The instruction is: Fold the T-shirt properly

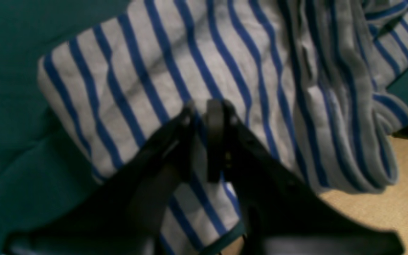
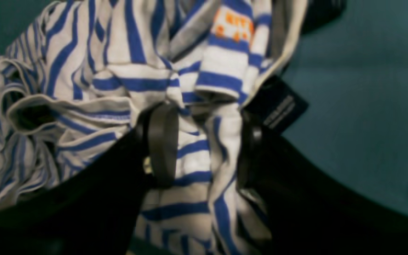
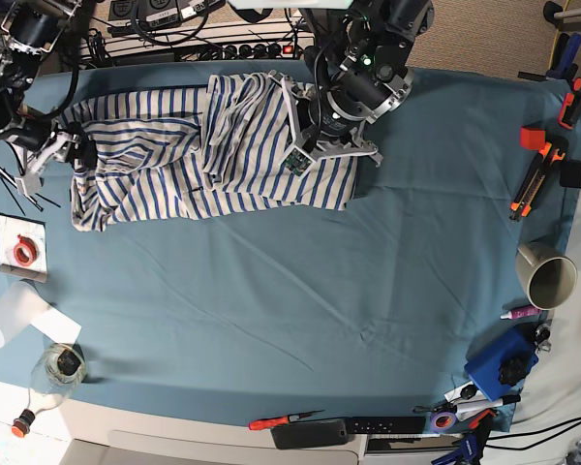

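The T-shirt (image 3: 174,155), white with thin blue stripes, lies crumpled across the back left of the teal tablecloth (image 3: 300,291). In the left wrist view my left gripper (image 1: 201,140) is nearly shut above the T-shirt (image 1: 225,53); in the base view the left gripper (image 3: 295,107) is at the shirt's back right part. My right gripper (image 2: 205,145) stands open with bunched cloth of the T-shirt (image 2: 119,81) lying between its fingers, beside the dark neck label (image 2: 278,106). In the base view the right gripper (image 3: 70,147) is at the shirt's left end.
Orange clamps (image 3: 537,174), a cup (image 3: 547,274) and a blue box (image 3: 499,363) lie along the right edge. A tape roll (image 3: 21,252), a plastic cup (image 3: 15,315) and a bottle (image 3: 53,373) sit at the left. A screwdriver (image 3: 286,419) and a remote (image 3: 368,426) lie at the front edge.
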Robot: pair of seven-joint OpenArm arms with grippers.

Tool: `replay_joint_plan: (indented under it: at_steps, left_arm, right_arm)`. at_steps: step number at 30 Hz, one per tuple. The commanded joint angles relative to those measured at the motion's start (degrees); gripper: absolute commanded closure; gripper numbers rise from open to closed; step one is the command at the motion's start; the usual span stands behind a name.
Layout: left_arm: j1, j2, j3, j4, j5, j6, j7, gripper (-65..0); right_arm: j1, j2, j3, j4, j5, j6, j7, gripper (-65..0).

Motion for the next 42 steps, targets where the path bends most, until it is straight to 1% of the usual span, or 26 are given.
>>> replay_joint_plan:
  at_steps: [1, 4, 5, 6, 7, 10, 11, 13, 16, 17, 20, 24, 26, 30, 32, 33, 35, 38, 42]
  left_arm:
    - [-0.3, 0.5, 0.2, 0.9, -0.4, 0.0, -1.2, -5.0]
    - [-0.3, 0.5, 0.2, 0.9, -0.4, 0.0, -1.2, -5.0]
    - [-0.3, 0.5, 0.2, 0.9, -0.4, 0.0, -1.2, -5.0]
    - [-0.3, 0.5, 0.2, 0.9, -0.4, 0.0, -1.2, -5.0]
    - [-0.3, 0.5, 0.2, 0.9, -0.4, 0.0, -1.2, -5.0]
    - [-0.3, 0.5, 0.2, 0.9, -0.4, 0.0, -1.2, -4.9]
    - [-0.2, 0.5, 0.2, 0.9, -0.5, 0.0, -1.2, -4.9]
    - [-0.2, 0.5, 0.3, 0.9, -1.8, 0.0, -1.1, -4.9]
    - [0.2, 0.5, 0.3, 0.8, -4.9, -0.5, -1.2, -3.2]
    - [0.4, 0.5, 0.3, 0.8, -5.2, -0.9, -1.2, -2.2]
    - [1.0, 0.5, 0.2, 0.8, -5.1, -0.9, -0.9, -1.4]
    - [1.0, 0.5, 0.2, 0.8, -5.1, -0.9, -0.3, -1.4]
    - [1.0, 0.5, 0.2, 0.8, -5.1, -0.9, -0.3, -1.2]
    - [1.0, 0.5, 0.2, 0.8, -5.0, -0.9, -0.3, -1.2]
    - [1.0, 0.5, 0.2, 0.9, -3.6, -0.8, 0.1, -1.2]
    - [1.0, 0.5, 0.2, 0.9, -2.2, -0.2, 0.7, -1.1]
    - [1.0, 0.5, 0.2, 1.2, 0.7, 2.2, 2.1, 0.0]
    - [1.0, 0.5, 0.2, 2.7, 4.0, 5.5, 3.6, 0.0]
    - [1.0, 0.5, 0.2, 5.0, 6.8, 8.0, 3.6, 0.0]
  right_arm:
    - [-0.2, 0.3, -0.8, -0.1, -4.3, -0.6, -0.9, -26.4]
    - [0.0, 0.4, -2.2, -0.1, -4.3, -1.2, -0.6, -26.3]
    - [0.0, 0.4, -2.6, -0.1, -4.3, -1.4, -0.6, -25.8]
    - [0.0, 0.4, -3.0, -0.1, -4.3, -1.4, -0.9, -23.8]
    - [0.0, 0.4, -3.3, -0.1, -4.3, -1.4, -1.1, -19.3]
    - [0.0, 0.4, -3.5, -0.1, -4.3, -1.5, -1.7, -1.4]
    - [0.0, 0.4, -3.5, -0.1, -4.3, -1.7, -1.7, 0.0]
    - [0.0, 0.4, -3.5, -0.1, -2.4, -1.8, -1.7, 0.0]
    - [0.0, 0.8, -3.5, 0.1, 5.7, -1.6, -3.5, 0.0]
    - [0.0, 0.9, -3.5, 0.4, 8.9, -1.2, -4.4, 0.0]
    - [0.0, 0.9, -3.5, 2.8, 16.3, -0.9, -4.5, 0.0]
    - [0.0, 0.9, -3.5, 7.9, 22.4, -0.9, -4.5, 0.0]
    - [0.0, 0.8, -3.5, 11.0, 23.6, -0.9, -4.5, 0.0]
    - [0.0, 0.8, -3.5, 17.2, 23.8, -0.9, -4.5, 0.0]
    - [0.0, 0.7, -3.5, 19.7, 23.8, -0.9, -4.5, 0.0]
    - [-0.1, 0.7, -3.5, 20.6, 24.2, -0.9, -4.5, 0.0]
    - [-0.2, 0.7, -3.5, 21.9, 26.0, -0.6, -4.5, 0.0]
    - [-0.2, 0.7, -3.9, 22.9, 26.0, -0.6, -4.5, 0.0]
    - [-0.1, 0.7, -7.6, 23.0, 26.0, -0.6, -4.5, 0.0]
